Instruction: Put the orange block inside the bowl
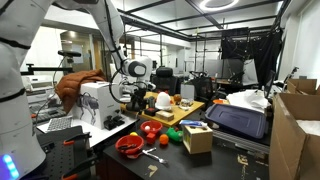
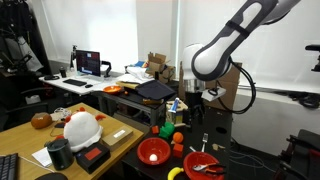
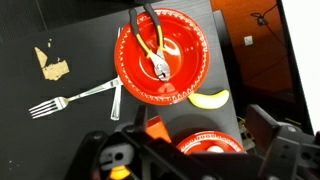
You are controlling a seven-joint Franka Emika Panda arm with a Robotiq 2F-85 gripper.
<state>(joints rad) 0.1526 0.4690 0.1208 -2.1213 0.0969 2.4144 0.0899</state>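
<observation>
In the wrist view a silver metal fork [image 3: 60,101] lay at the left of the black counter [image 3: 60,30]. Right of it, the small orange block [image 3: 155,126] appeared to rest near the wide, shallow red plastic bowl [image 3: 210,146]. The claw [image 2: 189,112] hung above, fully open. The block looked rigid and light, best pinched across opposite flat sides.
</observation>
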